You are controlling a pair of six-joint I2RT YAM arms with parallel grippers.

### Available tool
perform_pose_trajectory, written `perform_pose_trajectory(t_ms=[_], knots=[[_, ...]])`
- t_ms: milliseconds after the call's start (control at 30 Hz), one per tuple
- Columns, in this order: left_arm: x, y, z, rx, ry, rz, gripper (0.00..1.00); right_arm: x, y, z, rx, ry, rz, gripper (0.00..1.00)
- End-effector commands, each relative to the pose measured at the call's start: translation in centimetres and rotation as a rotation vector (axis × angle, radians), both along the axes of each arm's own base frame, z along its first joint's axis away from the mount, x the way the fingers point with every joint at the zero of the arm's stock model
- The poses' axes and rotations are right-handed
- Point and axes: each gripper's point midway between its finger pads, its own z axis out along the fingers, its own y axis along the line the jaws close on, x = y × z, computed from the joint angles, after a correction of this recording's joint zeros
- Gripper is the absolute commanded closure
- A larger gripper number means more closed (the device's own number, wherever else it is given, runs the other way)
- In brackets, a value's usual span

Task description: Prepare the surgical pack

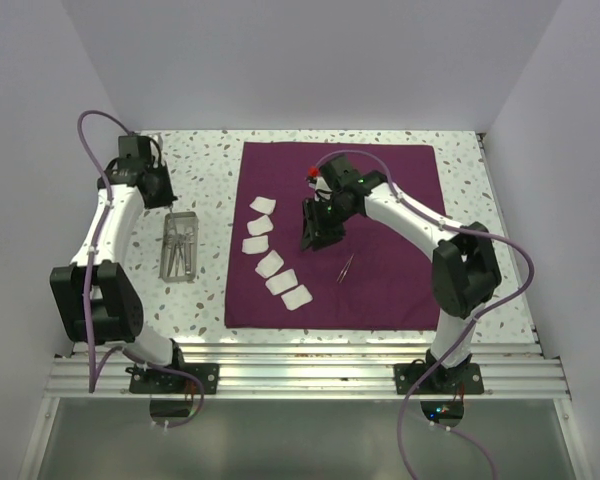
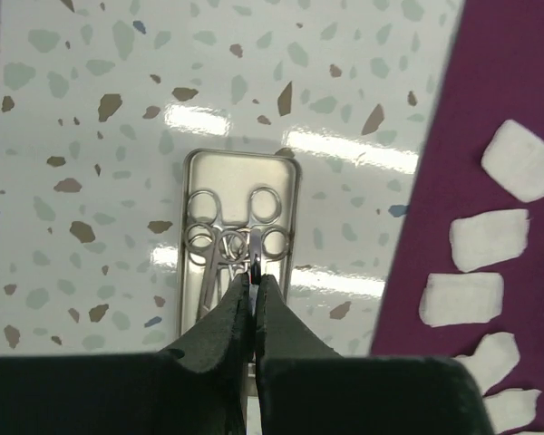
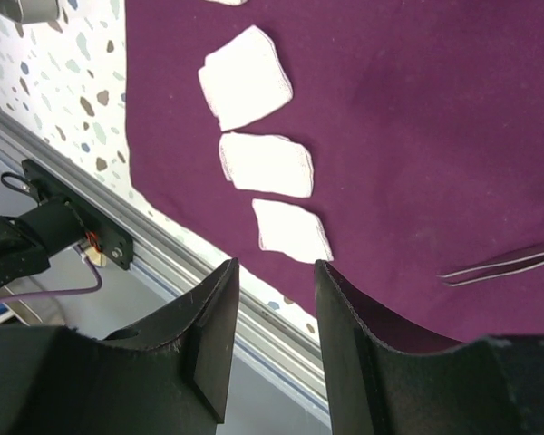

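Terrazzo table (image 1: pixel 205 170): left gripper (image 2: pixel 254 288) closed over tray (image 2: pixel 240 172); right gripper (image 3: pixel 274 272) parted, empty, forceps (image 3: pixel 503 261) beside.

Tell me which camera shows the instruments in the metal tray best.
Left wrist: it looks straight down into the metal tray, so the instruments show separate finger rings. Top external shows the tray small, contents blurred together. Right wrist misses it.

White arm links (image 1: pixel 113 225), black joints (image 1: pixel 467 268), purple cables (image 3: pixel 50 293), matte black right gripper (image 3: pixel 275 267).
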Motion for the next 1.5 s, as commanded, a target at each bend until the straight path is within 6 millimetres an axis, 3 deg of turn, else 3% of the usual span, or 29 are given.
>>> perform_pose_trajectory(t_ms=[0,467,833,867,900,1067,1267,1467], knots=[[-1.1,2.1,-2.1,0.113,0.082,-0.036,1.00,-0.6,-0.6,0.0,-0.011,0.007,0.020,0.58],[-0.1,-0.6,-7.5,-0.063,0.205,-0.152,1.00,-0.6,-1.0,-0.8,-0.002,0.049,0.004,0.58],[-0.3,-1.0,-10.4,-0.104,0.292,-0.162,1.00,-0.5,-0.9,-1.8,-0.008,0.074,-0.005,0.58],[-0.3,-1.0,-10.4,-0.102,0.298,-0.162,0.99,-0.5,-1.0,-1.9,-0.010,0.076,-0.008,0.58],[-0.2,-0.9,-10.5,-0.101,0.300,-0.156,0.89,-0.5,-0.9,-2.0,-0.013,0.080,-0.010,0.58],[-0.1,-0.6,-10.5,-0.093,0.306,-0.133,0.67,-0.3,-1.9,-3.0,-0.086,0.093,-0.060,0.58],[-0.1,0.3,-9.4,-0.053,0.291,-0.091,0.57,0.3,-5.4,-4.0,-0.298,0.096,-0.210,0.59],[0.0,0.0,-6.8,-0.068,0.221,-0.053,0.50,-0.7,-9.1,-4.4,-0.478,0.125,-0.330,0.62]])
